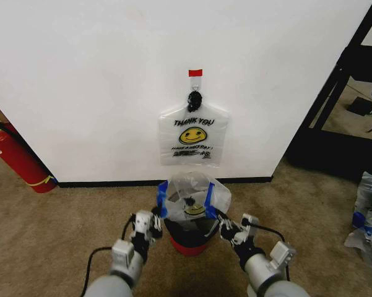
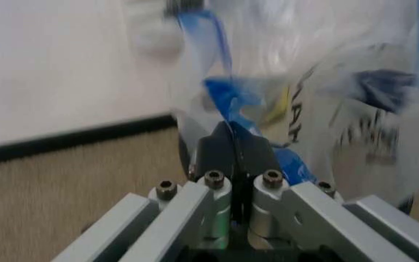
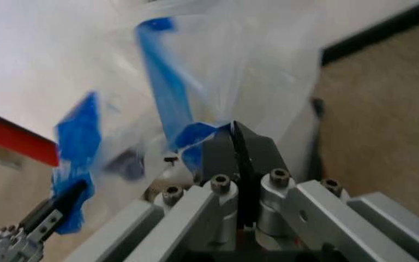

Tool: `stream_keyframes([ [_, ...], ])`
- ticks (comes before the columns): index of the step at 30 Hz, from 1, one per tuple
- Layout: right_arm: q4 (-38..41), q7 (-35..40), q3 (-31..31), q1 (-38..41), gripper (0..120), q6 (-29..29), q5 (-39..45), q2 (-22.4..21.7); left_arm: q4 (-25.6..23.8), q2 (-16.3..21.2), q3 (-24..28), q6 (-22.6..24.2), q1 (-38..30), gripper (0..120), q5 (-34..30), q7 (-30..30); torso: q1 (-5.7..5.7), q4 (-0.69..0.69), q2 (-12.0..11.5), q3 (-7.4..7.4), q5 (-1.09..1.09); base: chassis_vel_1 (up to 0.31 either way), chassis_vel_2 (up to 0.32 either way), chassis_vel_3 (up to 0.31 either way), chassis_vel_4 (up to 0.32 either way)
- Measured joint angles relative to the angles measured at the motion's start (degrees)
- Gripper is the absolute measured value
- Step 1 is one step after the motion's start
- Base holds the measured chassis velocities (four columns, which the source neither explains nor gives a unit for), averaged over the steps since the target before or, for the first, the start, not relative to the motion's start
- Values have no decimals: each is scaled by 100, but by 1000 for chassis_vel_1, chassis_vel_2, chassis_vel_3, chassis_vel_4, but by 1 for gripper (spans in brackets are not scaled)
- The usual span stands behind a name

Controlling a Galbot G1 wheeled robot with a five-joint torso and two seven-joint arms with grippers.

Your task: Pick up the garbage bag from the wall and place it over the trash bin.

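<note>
While both arms reached forward from the robot, a garbage bag [image 1: 195, 193] was held stretched over the trash bin [image 1: 190, 238], which stood on the brown carpet [image 1: 62, 235] a little in front of the wall [image 1: 111, 80]. The left gripper [image 1: 156, 218] was at the left side of the bin's mouth, and its black fingers [image 2: 224, 150] were pressed together on a blue tape strip [image 2: 228, 101] of the bag's handle. The right gripper [image 1: 224, 226] was at the right side of the bin's mouth, and its fingers [image 3: 228, 147] were also pressed together on a blue tape strip [image 3: 187, 136]. In the right wrist view the left gripper [image 3: 46, 218] appeared farther off, on the other side of the bin, pinching blue tape there. The bag was puffed up above the bin, with its two blue handles [image 1: 163, 198] pulled apart to either side, and part of the yellow face print showed through the thin plastic just above the bin's rim. The bin's red base [image 1: 189, 249] was visible below the bag.

Behind the bin, a second bag [image 1: 193, 135] with a smiley face and the words "THANK YOU" hung flat on the wall from a black hook [image 1: 195, 98], under a small piece of red tape [image 1: 195, 73]. A black baseboard [image 1: 111, 183] ran along the wall's foot behind the bin. Far to the left of the bin, a red fire extinguisher [image 1: 15, 158] leaned near the wall.
</note>
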Motion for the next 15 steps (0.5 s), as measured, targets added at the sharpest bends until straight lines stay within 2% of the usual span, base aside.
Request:
stream_keyframes([
  [6,375,610,153,-277,0,-659,95,-252,69,40,-7,53,180,0,59,-96,0,-2,0,0,1,0,0,0,0],
  [15,171,1061,189,-127,0,-1069,213,-277,164,-11,36,71,370,0,115,-117,0,0,-1,0,1,0,0,0,0],
])
